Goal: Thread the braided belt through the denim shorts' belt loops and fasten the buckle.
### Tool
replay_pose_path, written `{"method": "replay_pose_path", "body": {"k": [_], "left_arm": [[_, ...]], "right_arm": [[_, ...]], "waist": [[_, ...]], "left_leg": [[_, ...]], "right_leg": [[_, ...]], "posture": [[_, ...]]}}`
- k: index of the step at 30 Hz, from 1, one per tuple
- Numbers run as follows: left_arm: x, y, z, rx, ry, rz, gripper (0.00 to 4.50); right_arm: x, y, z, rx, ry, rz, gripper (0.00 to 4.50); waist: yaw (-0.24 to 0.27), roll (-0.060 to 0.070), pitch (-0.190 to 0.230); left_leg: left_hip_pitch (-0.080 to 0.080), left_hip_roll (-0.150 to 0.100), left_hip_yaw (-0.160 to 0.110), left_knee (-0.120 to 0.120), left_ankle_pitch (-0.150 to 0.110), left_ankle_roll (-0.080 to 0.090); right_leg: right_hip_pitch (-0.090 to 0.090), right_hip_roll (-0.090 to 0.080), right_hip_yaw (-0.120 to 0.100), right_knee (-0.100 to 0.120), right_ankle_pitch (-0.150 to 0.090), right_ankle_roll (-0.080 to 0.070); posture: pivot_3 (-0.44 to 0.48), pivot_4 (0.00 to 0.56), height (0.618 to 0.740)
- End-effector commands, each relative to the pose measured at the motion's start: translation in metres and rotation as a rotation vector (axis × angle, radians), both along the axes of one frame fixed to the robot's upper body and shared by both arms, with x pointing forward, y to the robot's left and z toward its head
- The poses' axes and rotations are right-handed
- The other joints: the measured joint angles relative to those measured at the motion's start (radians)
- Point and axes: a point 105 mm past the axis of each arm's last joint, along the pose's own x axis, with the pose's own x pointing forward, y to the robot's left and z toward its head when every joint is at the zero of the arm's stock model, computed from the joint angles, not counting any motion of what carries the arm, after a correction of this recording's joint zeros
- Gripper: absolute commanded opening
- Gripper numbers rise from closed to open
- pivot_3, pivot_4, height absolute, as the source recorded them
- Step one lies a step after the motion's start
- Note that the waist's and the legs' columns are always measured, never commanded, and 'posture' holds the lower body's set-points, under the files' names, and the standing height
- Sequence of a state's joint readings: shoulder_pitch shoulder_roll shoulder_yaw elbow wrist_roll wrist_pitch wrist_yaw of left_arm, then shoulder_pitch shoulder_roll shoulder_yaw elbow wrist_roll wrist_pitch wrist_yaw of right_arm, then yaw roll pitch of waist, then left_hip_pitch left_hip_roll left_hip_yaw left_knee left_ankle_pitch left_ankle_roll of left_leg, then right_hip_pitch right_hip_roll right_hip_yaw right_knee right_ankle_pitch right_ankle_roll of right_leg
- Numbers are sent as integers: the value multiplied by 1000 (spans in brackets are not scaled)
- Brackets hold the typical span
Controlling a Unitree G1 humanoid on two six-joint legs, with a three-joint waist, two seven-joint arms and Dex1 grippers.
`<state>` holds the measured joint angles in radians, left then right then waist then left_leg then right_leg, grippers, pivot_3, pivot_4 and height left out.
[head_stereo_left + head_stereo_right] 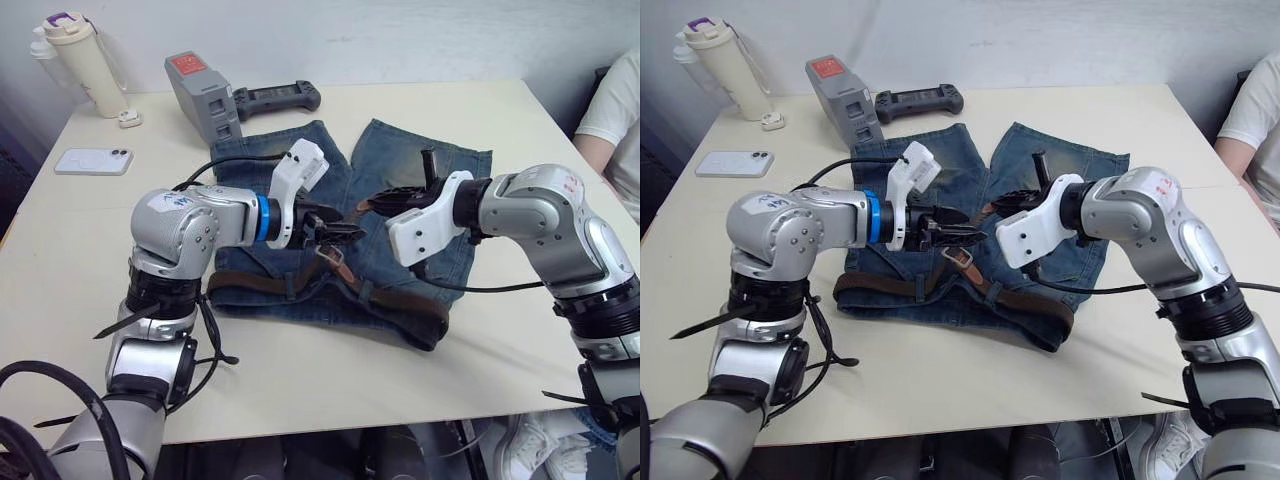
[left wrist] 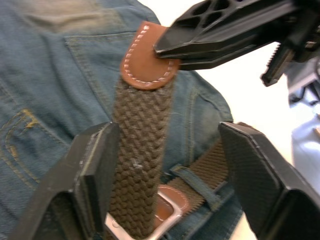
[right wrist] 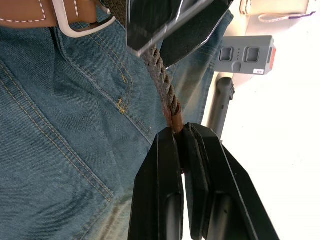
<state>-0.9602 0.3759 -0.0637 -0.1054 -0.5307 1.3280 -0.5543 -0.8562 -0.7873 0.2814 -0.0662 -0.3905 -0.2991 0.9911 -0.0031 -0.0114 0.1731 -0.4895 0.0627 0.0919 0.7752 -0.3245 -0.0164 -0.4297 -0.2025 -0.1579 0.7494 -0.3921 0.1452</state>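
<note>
The denim shorts (image 1: 400, 160) lie flat in the middle of the table. The braided belt (image 1: 260, 285) runs along their waistband, under a belt loop (image 2: 192, 180). Its free end rises from the silvery buckle (image 2: 165, 220) near the centre. My right gripper (image 3: 181, 145) is shut on the belt's tan leather tip (image 2: 145, 60), holding it above the shorts. My left gripper (image 2: 167, 145) is open around the raised strap just above the buckle, the strap lying close to one finger (image 2: 95, 165). Both grippers meet over the middle of the shorts (image 1: 970, 225).
At the back of the table stand a cream bottle (image 1: 85, 60), a white phone (image 1: 93, 160), a grey box (image 1: 205, 95) and a black controller (image 1: 275, 98). A person in white (image 1: 615, 110) sits at the right edge. The table's front edge (image 1: 350, 415) is near.
</note>
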Motion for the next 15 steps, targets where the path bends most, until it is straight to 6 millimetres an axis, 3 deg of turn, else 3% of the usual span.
{"method": "replay_pose_path", "body": {"k": [1, 6, 9, 10, 15], "left_arm": [[5, 5, -3, 53, -61, 48, 3522], [3, -1, -5, 36, -65, 34, 3522], [4, -2, -5, 27, -67, 40, 2938], [4, -3, -4, 17, -70, 40, 2276], [6, -3, -3, 9, -76, 41, 757]], "right_arm": [[-4, 5, 14, 11, -42, 18, 0], [-6, 5, 16, 17, -40, 18, 0], [-6, 5, 16, 19, -38, 18, 0], [-7, 5, 16, 22, -37, 19, 0], [-8, 5, 15, 41, -18, 16, 0]], "waist": [[1, 0, 0], [3, 0, 0], [2, 0, 0], [1, 0, 0], [2, 0, 0]], "left_leg": [[0, 0, 0, 0, 0, 0], [0, 0, 0, 1, 0, 0], [0, 0, 0, 1, 0, 0], [0, 0, 0, 1, 0, 0], [0, 0, 0, 1, 0, 0]], "right_leg": [[0, 0, 0, 0, 0, 0], [0, 0, 0, 0, 0, 0], [0, 0, 0, 0, 0, 0], [0, 0, 0, 0, 0, 0], [0, 0, 0, 0, 0, 0]], "posture": [[0, 150, 650], [0, 150, 650], [0, 150, 650], [0, 150, 650], [0, 150, 650]]}}
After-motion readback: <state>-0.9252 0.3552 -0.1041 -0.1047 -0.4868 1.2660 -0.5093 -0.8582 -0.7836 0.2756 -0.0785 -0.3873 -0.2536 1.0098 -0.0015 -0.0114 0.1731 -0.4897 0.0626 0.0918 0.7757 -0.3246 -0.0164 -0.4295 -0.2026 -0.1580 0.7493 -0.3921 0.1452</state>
